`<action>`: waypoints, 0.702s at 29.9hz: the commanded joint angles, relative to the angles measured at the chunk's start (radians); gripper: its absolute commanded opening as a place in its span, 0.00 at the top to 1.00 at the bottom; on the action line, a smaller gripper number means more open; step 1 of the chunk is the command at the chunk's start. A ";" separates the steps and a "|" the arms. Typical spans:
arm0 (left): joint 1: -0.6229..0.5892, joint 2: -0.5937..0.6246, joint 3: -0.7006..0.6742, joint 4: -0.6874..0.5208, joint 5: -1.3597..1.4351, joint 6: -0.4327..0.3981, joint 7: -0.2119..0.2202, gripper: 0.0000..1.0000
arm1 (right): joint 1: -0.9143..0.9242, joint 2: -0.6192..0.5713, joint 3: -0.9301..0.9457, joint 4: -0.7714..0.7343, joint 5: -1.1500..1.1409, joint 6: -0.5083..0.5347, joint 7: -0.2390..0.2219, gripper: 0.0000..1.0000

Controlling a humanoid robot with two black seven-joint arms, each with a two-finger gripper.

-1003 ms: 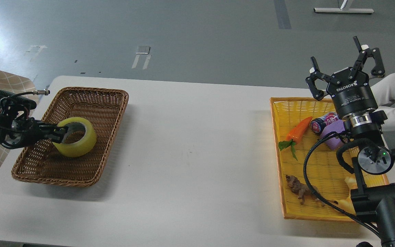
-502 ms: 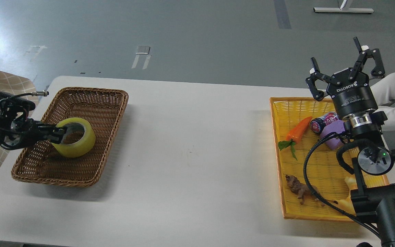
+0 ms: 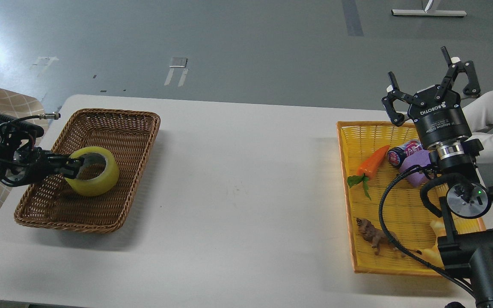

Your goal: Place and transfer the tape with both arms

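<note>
White table (image 3: 238,179): left fingers (image 3: 74,166) grip the tape (image 3: 94,176) in the wicker basket (image 3: 114,128); right fingers (image 3: 432,83) spread open.

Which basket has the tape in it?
The brown wicker basket on the left holds the tape, gripped by the left gripper. The yellow basket on the right holds only toys.

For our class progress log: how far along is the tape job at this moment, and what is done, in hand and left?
Done: the tape sits in the brown basket on the left, away from the yellow tray of toys.
In hand: the left gripper has its fingers at the roll's rim; whether they grip it is unclear.
Left: release the roll and pull away. The right gripper is raised, open and empty.
</note>
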 commanded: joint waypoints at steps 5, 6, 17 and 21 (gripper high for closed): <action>-0.006 0.001 -0.003 -0.020 -0.024 0.002 -0.001 0.42 | 0.000 0.000 0.000 -0.002 0.000 0.000 0.001 0.01; -0.006 0.001 -0.003 -0.022 -0.025 0.002 -0.001 0.42 | 0.000 0.000 0.000 -0.002 0.000 0.000 0.001 0.01; -0.075 0.013 -0.015 -0.029 -0.191 0.014 -0.010 0.30 | 0.002 0.000 0.001 -0.002 0.000 0.000 0.001 0.01; -0.109 0.017 -0.018 -0.034 -0.281 0.014 -0.046 0.29 | 0.000 0.000 0.001 -0.002 0.000 0.000 0.001 0.01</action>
